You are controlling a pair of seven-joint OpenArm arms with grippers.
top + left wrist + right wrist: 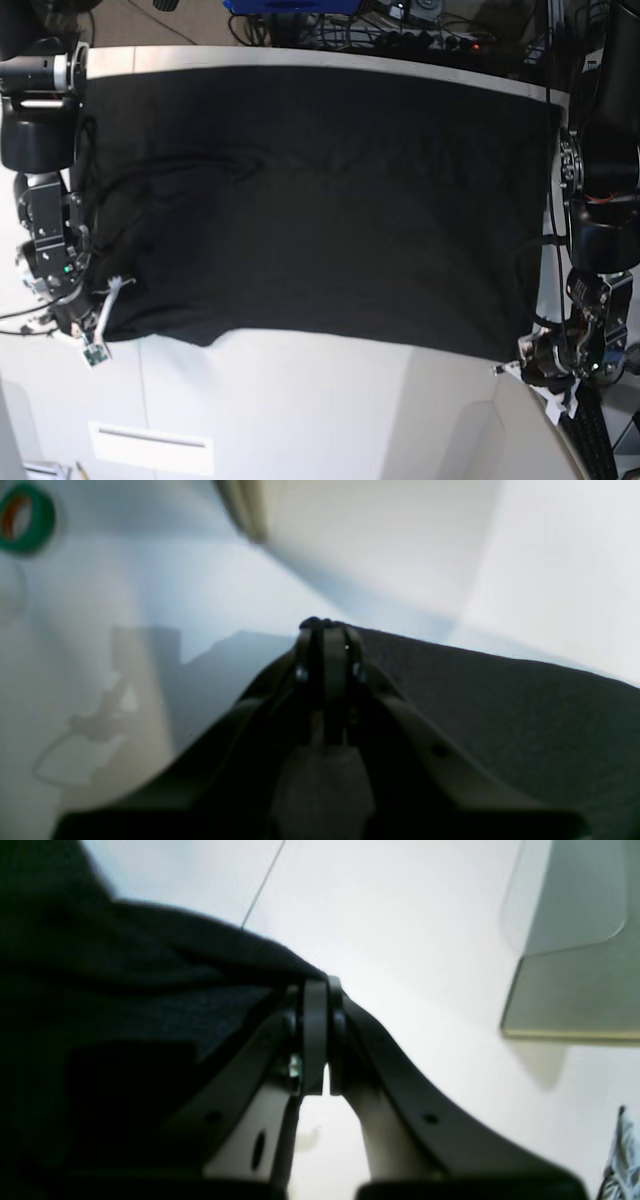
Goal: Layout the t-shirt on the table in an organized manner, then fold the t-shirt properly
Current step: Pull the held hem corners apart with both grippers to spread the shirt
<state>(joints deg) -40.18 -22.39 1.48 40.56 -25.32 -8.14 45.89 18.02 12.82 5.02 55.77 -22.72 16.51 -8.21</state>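
Left wrist view: the left gripper (pixel 327 630) points to 12 o'clock, its jaws pressed together with the edge of the black shirt (pixel 500 715) at their tip; whether cloth is actually pinched between them cannot be told through the blur. The shirt fills the picture from 3 to 5 o'clock. Beyond it the white table (pixel 225 580) runs off to 11 o'clock, crossed by soft shadows. A green ring (pixel 27 517) with an orange inside sits at 10 o'clock near the corner. A pale angled panel (pixel 380 540) stands at 12 to 1 o'clock.

Right wrist view: the right gripper (pixel 320 987) is clamped tight on a fold of the shirt (pixel 150 990), which drapes away to 9 o'clock and darkens that whole side. The table (pixel 400 940) is bright white, with a thin dark seam (pixel 262 885) running toward 12 o'clock. A grey-green slab (pixel 570 970) lies at 2 to 3 o'clock.

Base view: the shirt (pixel 330 210) lies spread flat across most of the table (pixel 330 400), plain black side up, its near hem toward 6 o'clock. The right gripper (pixel 85 325) sits at the shirt's corner at 8 o'clock, the left gripper (pixel 535 360) at the corner at 4 o'clock. Cables and gear (pixel 400 25) crowd the floor past the far edge at 12 o'clock.
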